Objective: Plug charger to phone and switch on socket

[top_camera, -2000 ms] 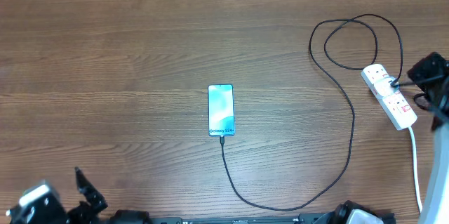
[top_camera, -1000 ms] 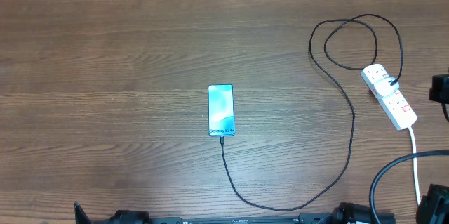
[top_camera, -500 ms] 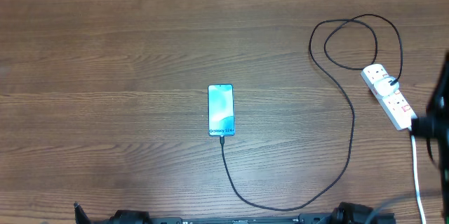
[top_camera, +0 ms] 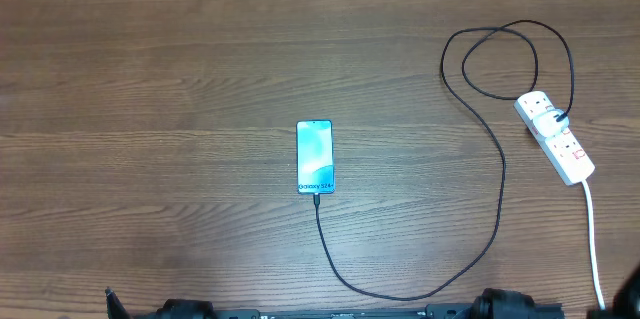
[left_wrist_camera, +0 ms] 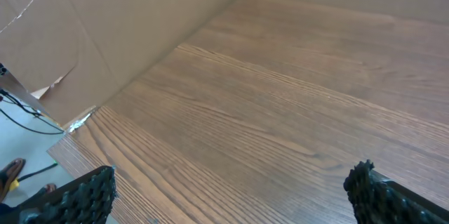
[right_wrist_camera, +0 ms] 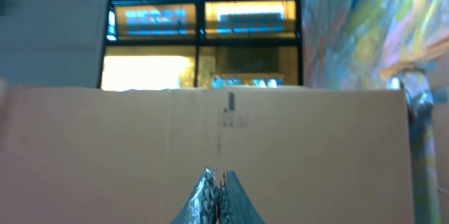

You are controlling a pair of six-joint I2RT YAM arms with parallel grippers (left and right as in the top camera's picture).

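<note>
1. My left fingers (left_wrist_camera: 84,197) stand spread as wide as they go, with nothing between them. They hang over a bare corner of the tabletop (left_wrist_camera: 280,104) next to a cardboard wall (left_wrist_camera: 105,27), well away from the work.
2. My right fingers (right_wrist_camera: 214,199) are pressed tight together and hold nothing. They point up at the cardboard wall (right_wrist_camera: 105,147) and the lit windows (right_wrist_camera: 203,48) beyond, which I read as that arm being pulled back.
3. The phone (top_camera: 314,156) lies flat mid-tabletop with its screen lit and its bottom edge toward me.
4. The charger (top_camera: 500,174) meets that bottom edge, so it looks plugged in. From there it sweeps right and up, loops, and drops to the socket (top_camera: 555,137).
5. The socket lies at an angle near the right edge, with its white cord (top_camera: 592,229) trailing toward me. It is too small for me to tell how its switches are set.
6. With both arms clear and the cable joined at both ends, I judge the job done or nearly done.
7. Two seconds ago my right arm was at the socket. Half a second ago it was a dark shape at the right edge beside it, and now it is almost out of the overhead view. The phone, charger and socket have not shifted.
</note>
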